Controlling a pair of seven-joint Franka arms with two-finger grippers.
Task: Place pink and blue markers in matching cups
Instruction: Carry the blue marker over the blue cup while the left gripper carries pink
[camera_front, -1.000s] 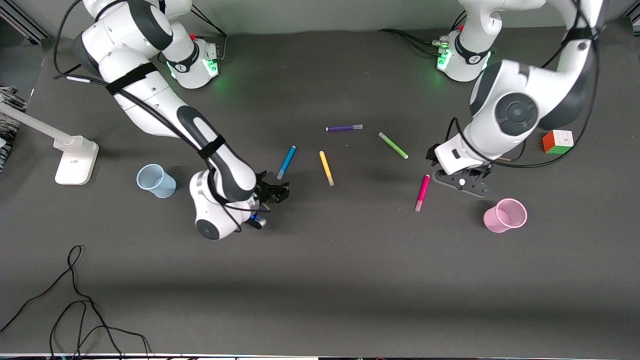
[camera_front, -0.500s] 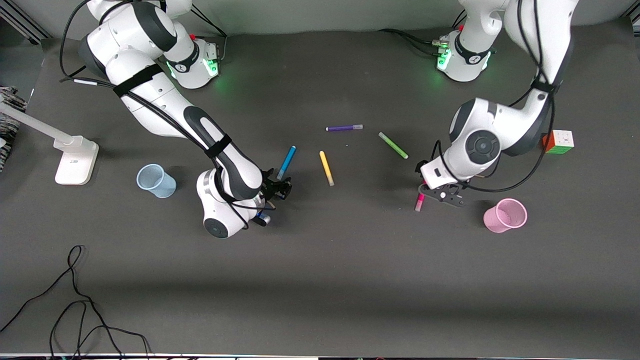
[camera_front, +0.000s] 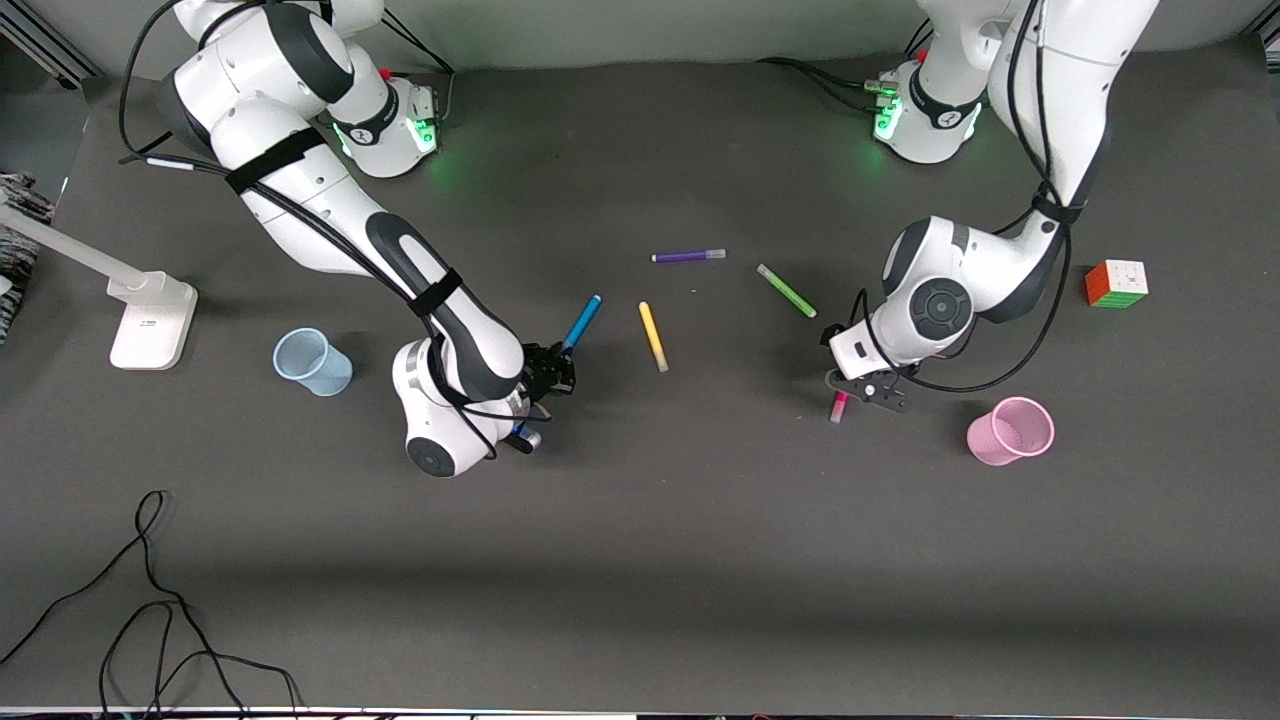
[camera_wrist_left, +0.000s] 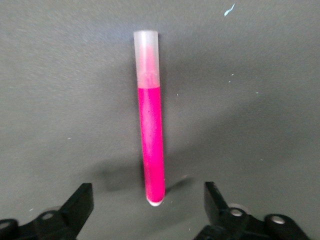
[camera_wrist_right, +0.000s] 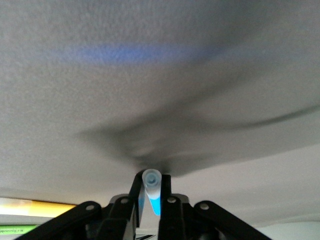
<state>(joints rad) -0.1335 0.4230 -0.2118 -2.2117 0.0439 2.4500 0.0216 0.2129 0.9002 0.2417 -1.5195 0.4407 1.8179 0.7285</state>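
The blue marker (camera_front: 581, 324) is pinched at its pale end by my right gripper (camera_front: 553, 376) and slants up off the table; the right wrist view shows the fingers (camera_wrist_right: 165, 196) shut on that pale end (camera_wrist_right: 151, 179). The pale blue cup (camera_front: 312, 362) stands toward the right arm's end. My left gripper (camera_front: 858, 385) is open, low over the pink marker (camera_front: 838, 406), which lies flat. In the left wrist view the marker (camera_wrist_left: 152, 135) has its rounded end between the spread fingers (camera_wrist_left: 80, 205). The pink cup (camera_front: 1010, 430) stands beside it.
A purple pen (camera_front: 688, 256), a yellow pen (camera_front: 652, 336) and a green pen (camera_front: 786, 291) lie mid-table. A colour cube (camera_front: 1116, 283) sits toward the left arm's end. A white lamp base (camera_front: 150, 320) stands beside the blue cup. Black cables (camera_front: 150, 600) lie near the front edge.
My right gripper has closed on the blue marker's end and tipped the marker up. My left gripper has come down over the pink marker, covering most of it.
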